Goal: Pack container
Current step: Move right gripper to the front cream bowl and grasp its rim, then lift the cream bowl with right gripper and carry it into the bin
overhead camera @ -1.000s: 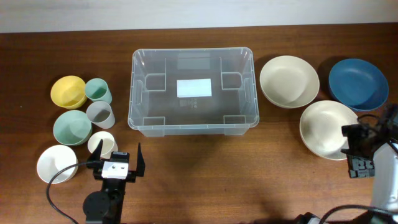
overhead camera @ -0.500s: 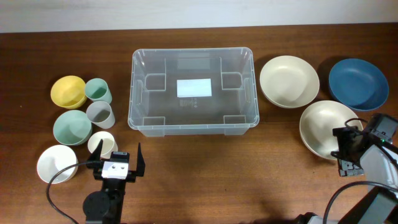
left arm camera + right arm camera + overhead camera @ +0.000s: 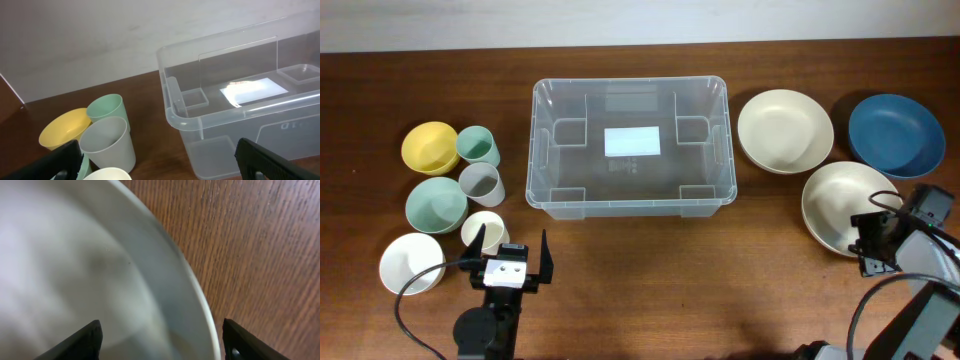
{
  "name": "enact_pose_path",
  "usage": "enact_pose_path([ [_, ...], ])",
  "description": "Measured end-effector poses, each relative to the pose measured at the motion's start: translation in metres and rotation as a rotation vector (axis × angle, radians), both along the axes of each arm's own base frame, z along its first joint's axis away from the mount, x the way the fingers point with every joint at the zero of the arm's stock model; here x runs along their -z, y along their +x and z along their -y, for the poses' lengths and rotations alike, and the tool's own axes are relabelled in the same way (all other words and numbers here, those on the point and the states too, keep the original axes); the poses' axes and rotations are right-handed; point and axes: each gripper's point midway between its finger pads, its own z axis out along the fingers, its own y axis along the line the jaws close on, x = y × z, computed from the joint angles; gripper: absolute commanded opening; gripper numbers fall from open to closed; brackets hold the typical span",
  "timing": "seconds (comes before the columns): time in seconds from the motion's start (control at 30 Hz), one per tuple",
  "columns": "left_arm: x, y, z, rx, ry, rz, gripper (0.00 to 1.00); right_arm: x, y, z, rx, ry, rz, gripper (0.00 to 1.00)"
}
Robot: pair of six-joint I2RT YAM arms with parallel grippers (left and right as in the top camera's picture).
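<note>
The container (image 3: 542, 190) is a large clear plastic bin with a white label on its base, at the table's middle; it also shows in the left wrist view (image 3: 175, 115). It holds nothing. My left gripper (image 3: 507, 259) is open and empty at the front left, next to a small cream cup (image 3: 485, 232). My right gripper (image 3: 873, 243) is open, its fingers straddling the front rim of a cream bowl (image 3: 840, 200) at the right; in the right wrist view that rim (image 3: 192, 297) lies between the fingers (image 3: 162, 340).
At the left stand a yellow bowl (image 3: 428, 146), green cup (image 3: 477, 144), grey cup (image 3: 480, 183), green bowl (image 3: 434, 204) and white bowl (image 3: 408, 264). At the right lie another cream bowl (image 3: 784, 129) and a blue bowl (image 3: 895, 134).
My right gripper has moved left and down onto the near cream bowl's front rim. The left arm has not moved.
</note>
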Motion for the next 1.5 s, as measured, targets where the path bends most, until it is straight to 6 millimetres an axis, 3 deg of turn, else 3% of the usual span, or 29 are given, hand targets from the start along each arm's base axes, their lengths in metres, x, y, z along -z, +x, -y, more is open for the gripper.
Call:
enact_pose_path([
  [0.2,0.0,0.0,0.0,0.0,0.0,0.0,1.0,0.012,-0.001,0.0,-0.004,0.013,-0.026,0.49],
  [0.5,0.0,0.0,0.0,0.0,0.0,0.0,1.0,0.014,-0.001,0.0,-0.008,0.016,-0.032,0.27],
  [0.57,0.0,0.0,0.0,0.0,0.0,0.0,1.0,0.015,-0.001,0.0,-0.008,0.017,-0.035,0.16],
  [0.77,0.0,0.0,0.0,0.0,0.0,0.0,1.0,0.015,-0.001,-0.001,-0.01,0.024,-0.034,0.04],
  [0.93,0.0,0.0,0.0,0.0,0.0,0.0,1.0,0.012,0.0,-0.003,-0.008,0.048,-0.03,0.04],
  [1.2,0.0,0.0,0.0,0.0,0.0,0.0,1.0,0.0,-0.031,-0.006,0.03,0.132,-0.085,0.03],
  [1.33,0.0,0.0,0.0,0.0,0.0,0.0,1.0,-0.023,-0.027,-0.004,-0.042,0.11,0.011,0.04],
  [1.5,0.0,0.0,0.0,0.0,0.0,0.0,1.0,-0.073,-0.003,-0.013,-0.182,0.063,0.246,0.04],
])
